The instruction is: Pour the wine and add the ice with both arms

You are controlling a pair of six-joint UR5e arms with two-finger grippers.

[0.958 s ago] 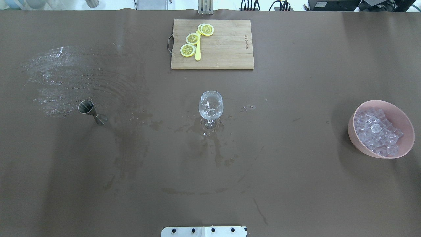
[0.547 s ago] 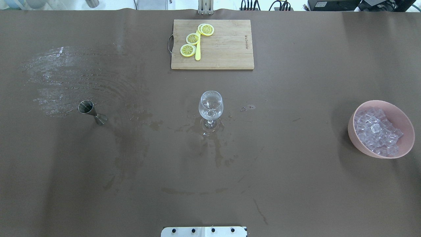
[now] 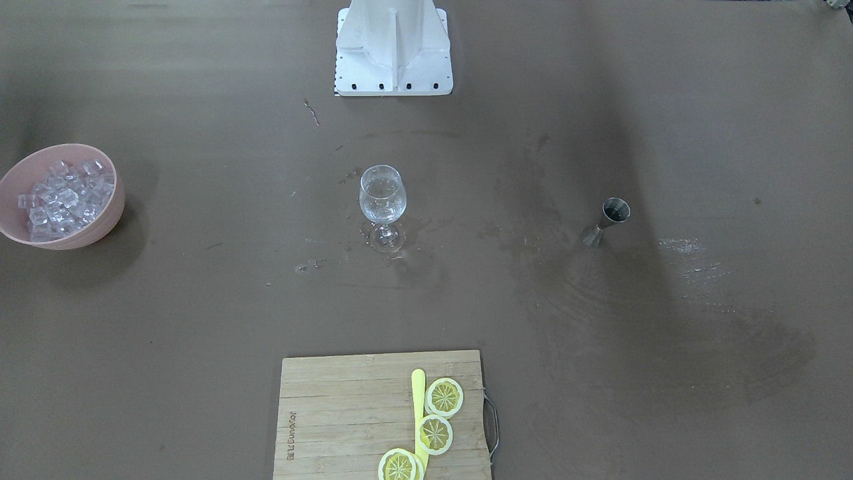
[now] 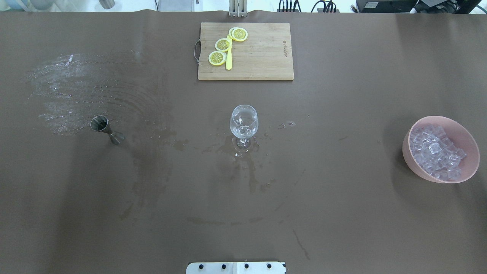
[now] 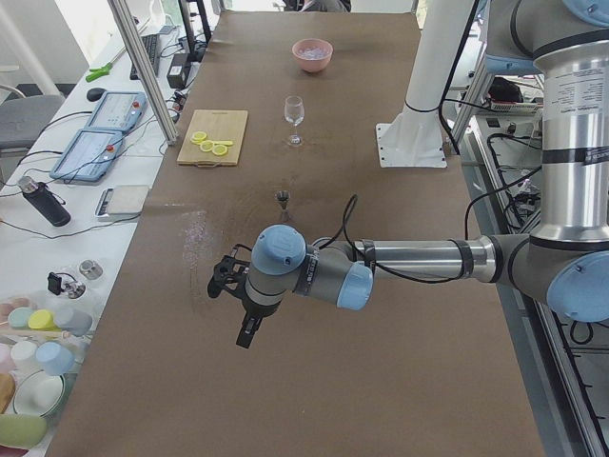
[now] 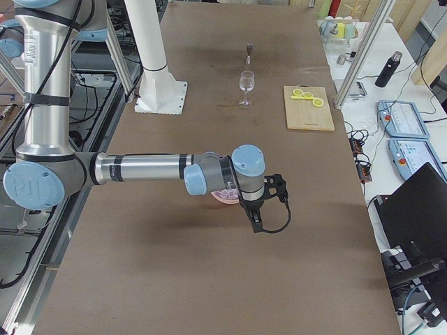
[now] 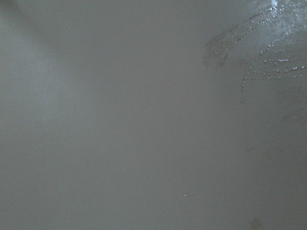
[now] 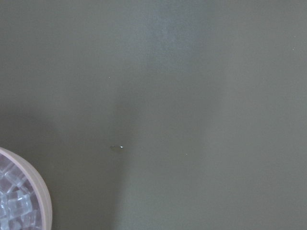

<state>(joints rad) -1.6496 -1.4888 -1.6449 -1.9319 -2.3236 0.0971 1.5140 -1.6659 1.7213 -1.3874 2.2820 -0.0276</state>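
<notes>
A clear stemmed glass stands upright at the table's middle. A pink bowl at the right end holds the ice, and its rim shows low left in the right wrist view. A small metal jigger stands on the left side. No wine shows. Both arms appear only in the side views. My left gripper hangs over the table's left end. My right gripper hangs just beside the bowl. I cannot tell whether either is open or shut.
A wooden cutting board with lemon slices and a yellow knife lies at the far edge. Wet streaks cover the left side, with stains around the glass. The white stand's base sits at the near edge.
</notes>
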